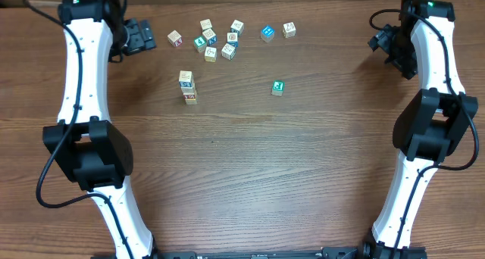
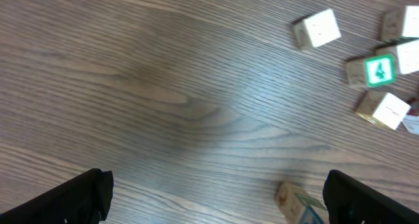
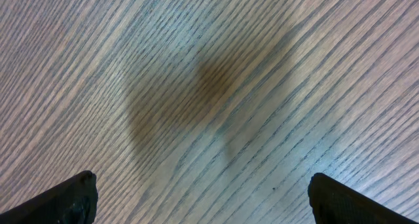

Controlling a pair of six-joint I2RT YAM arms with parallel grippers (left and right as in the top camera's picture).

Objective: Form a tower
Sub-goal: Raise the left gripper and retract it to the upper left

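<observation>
The tower [image 1: 186, 87] is a short, narrow column of pale alphabet cubes standing left of the table's middle, with nothing touching it. My left gripper [image 1: 136, 35] hovers open at the far left, up and to the left of the tower. In the left wrist view its gripper [image 2: 219, 201] is spread wide over bare wood. The tower stands just inside the right finger [image 2: 366, 201], cut off by the frame's edge. My right gripper [image 1: 383, 41] is open at the far right. It [image 3: 203, 201] holds nothing.
Several loose cubes [image 1: 211, 39] are scattered along the back of the table, with a blue one [image 1: 267, 33] and a pale one [image 1: 289, 29] to their right. A single green-faced cube [image 1: 278, 88] sits right of the tower. The left wrist view shows a white cube [image 2: 317, 29] and a green-faced cube [image 2: 370, 71].
</observation>
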